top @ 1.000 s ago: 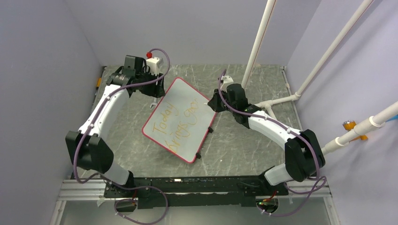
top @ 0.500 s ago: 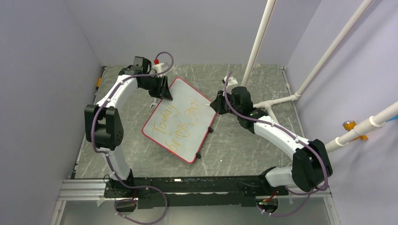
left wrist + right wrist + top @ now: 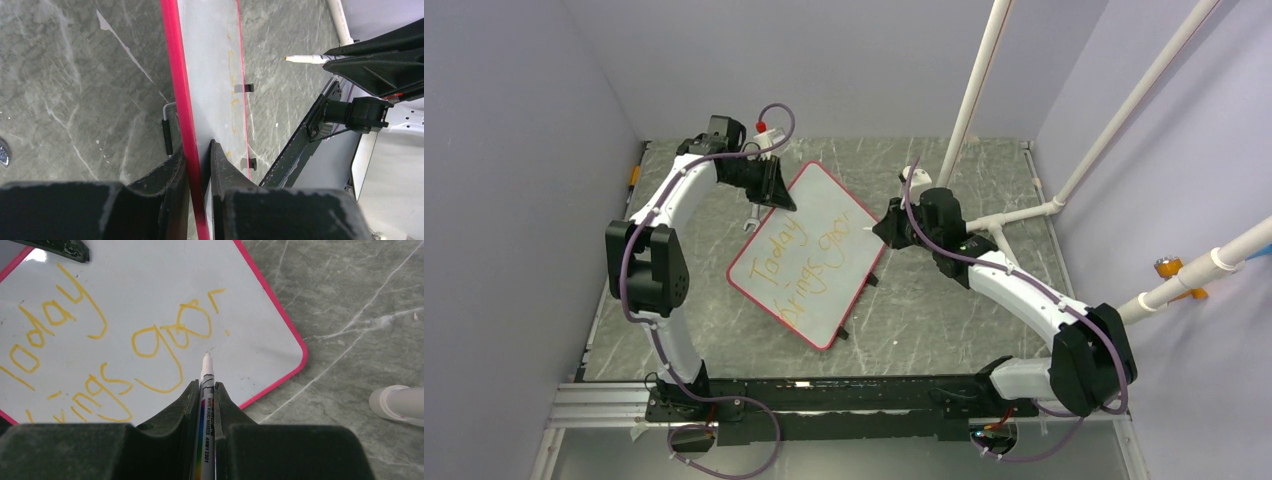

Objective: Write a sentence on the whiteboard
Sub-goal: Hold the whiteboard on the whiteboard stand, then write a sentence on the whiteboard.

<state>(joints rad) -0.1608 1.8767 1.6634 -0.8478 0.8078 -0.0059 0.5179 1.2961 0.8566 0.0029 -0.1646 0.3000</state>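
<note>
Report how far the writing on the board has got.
Done: the sentence reads "Today brings goo" plus a first stroke of the next letter. In hand: the right gripper is shut on the marker, tip close to the last letters; the left gripper straddles the whiteboard edge. Left: finishing the last word.

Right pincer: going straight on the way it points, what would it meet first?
Probably the whiteboard, met by the held marker beside the sentence, though the gap is unclear.
</note>
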